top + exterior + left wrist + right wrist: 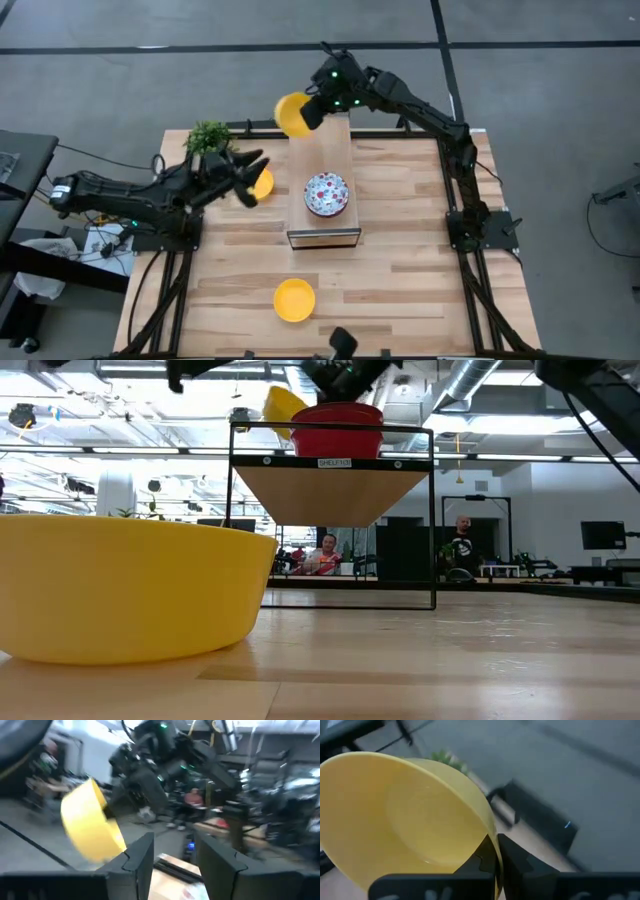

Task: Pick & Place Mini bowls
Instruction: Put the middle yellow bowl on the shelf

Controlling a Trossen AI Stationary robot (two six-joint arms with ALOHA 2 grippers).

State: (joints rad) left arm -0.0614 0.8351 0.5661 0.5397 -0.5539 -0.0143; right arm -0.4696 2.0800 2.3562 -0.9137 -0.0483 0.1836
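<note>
Front bowl: a plain yellow bowl (pixel 294 300) sits upright on the near edge of the table (pixel 400 290), alone and well apart from both arms; likely waiting its turn. Smooth, glossy, round, with a low curved wall.

Table: pale wooden planks with visible grain, flat and matt.

Shelf: a small raised wooden shelf (pixel 322 238) on a thin black wire frame stands mid-table, apparently the place where bowls go.

Floral bowl: a white bowl with red-and-blue flowers (pixel 327 194) rests upright on the shelf top, its outside red in the low view.

Left gripper: the left gripper (pixel 248 175) hovers left of the shelf, fingers partly open and empty, probably ready for the next pick.

Hidden bowl: another yellow bowl (pixel 262 184) lies on the table just beside that gripper, partly covered by it.

Plant: a small green leafy plant (pixel 208 137) stands at the far left corner, not part of the job.

Right gripper: the right gripper (pixel 318 108) is past the shelf's far end, fingers pinched tight on the rim of a third yellow bowl (pixel 292 115).

Held bowl: tilted steeply on its side in the air, thin-walled, shiny.
</note>
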